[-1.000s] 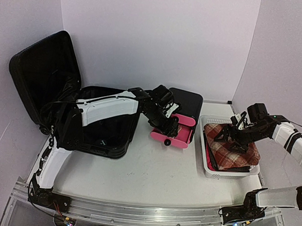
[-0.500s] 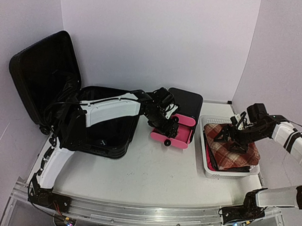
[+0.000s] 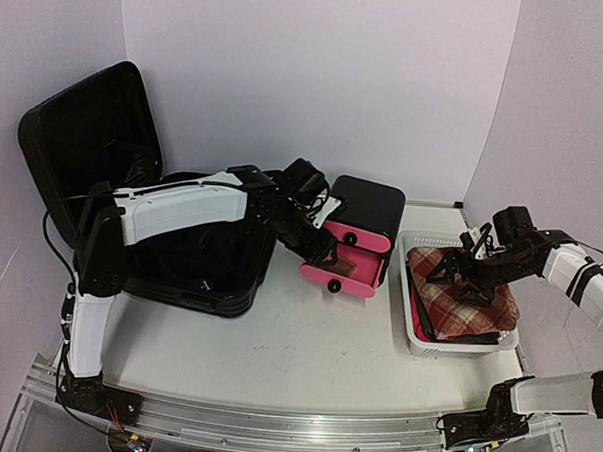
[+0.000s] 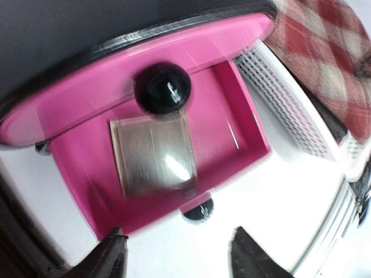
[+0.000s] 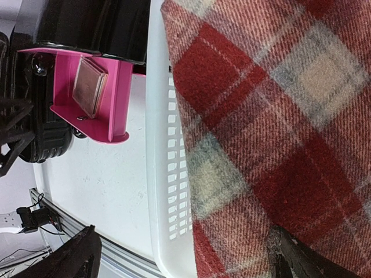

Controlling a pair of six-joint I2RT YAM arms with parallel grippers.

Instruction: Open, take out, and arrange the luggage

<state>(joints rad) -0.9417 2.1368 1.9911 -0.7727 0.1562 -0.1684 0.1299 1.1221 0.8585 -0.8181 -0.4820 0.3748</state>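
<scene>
The luggage (image 3: 85,146) stands open at the left, its lid upright and its black base (image 3: 204,282) flat on the table. My left gripper (image 3: 322,253) hovers open at the front of a black box (image 3: 373,204) with pink drawers. In the left wrist view the gripper (image 4: 181,255) holds nothing. Just beyond its tips lies the pulled-out lower drawer (image 4: 75,174) with a clear square piece (image 4: 153,153) inside and a black knob (image 4: 196,212). My right gripper (image 3: 470,273) stands wide open over a red plaid cloth (image 5: 278,116), one finger (image 5: 295,260) resting on it.
The plaid cloth fills a white mesh basket (image 3: 409,331) at the right, close beside the drawer box. The upper drawer is shut, its black knob (image 4: 163,88) facing me. Purple walls close in the back and both sides.
My left gripper has risen a little and shifted slightly to the left, still by the pink drawers. The open lower drawer now shows. The right arm has stayed put.
</scene>
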